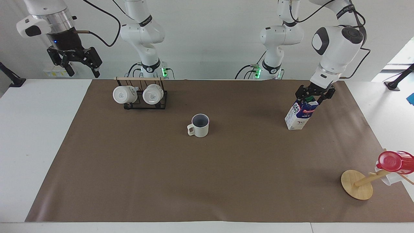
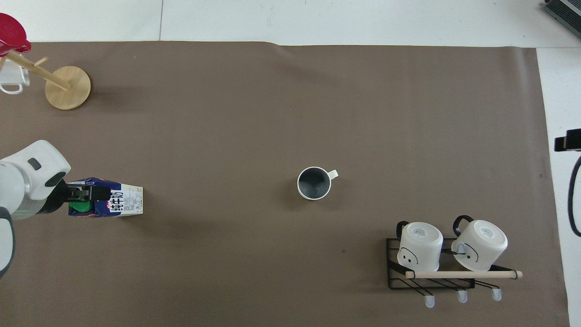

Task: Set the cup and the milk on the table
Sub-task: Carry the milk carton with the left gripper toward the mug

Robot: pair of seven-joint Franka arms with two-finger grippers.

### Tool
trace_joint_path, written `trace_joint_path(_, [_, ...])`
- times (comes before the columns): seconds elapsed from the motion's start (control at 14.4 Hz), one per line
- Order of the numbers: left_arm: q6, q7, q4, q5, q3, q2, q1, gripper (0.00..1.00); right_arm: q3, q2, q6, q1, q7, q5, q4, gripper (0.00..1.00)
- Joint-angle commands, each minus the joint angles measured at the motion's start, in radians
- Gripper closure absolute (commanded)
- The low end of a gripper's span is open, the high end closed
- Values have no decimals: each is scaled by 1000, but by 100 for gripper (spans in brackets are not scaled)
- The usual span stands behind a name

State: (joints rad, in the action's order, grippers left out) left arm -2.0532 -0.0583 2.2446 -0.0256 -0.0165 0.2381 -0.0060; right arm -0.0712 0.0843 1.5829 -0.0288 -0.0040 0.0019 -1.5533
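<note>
Milk carton (image 1: 301, 113) stands upright on the counter (image 1: 226, 168), light, crushable, best gripped across its body; left gripper (image 1: 313, 96) jaws wide at its cap, right gripper (image 1: 75, 61) jaws wide, raised.

table (image 1: 38, 136), cup (image 1: 199, 125), milk (image 1: 300, 114), rack (image 1: 142, 97)

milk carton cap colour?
Green. The round cap on the milk carton shows best in the overhead view, partly under the left gripper.
</note>
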Motion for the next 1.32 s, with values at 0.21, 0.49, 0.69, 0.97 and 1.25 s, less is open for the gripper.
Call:
trace_joint_path(0.21, [-27, -17, 30, -4, -5, 10, 9, 0, 8, -11, -43, 49, -22, -50, 27, 0])
trace_joint_path(0.49, [-35, -17, 29, -2, -5, 9, 4, 22, 7, -15, -49, 47, -17, -40, 28, 0])
trace_joint_path(0.69, [-35, -26, 29, -1, -5, 9, 4, 32, 5, -44, -113, 36, -16, -23, 83, 0])
trace_joint_path(0.97, [-27, -63, 6, 1, -5, -8, 6, 45, -1, -40, -93, 33, 30, -13, 70, 0])
trace_joint_path(1.25, [7, -51, -63, 1, -5, -20, 0, 46, -1, -8, -89, 46, 56, -13, 18, 0])
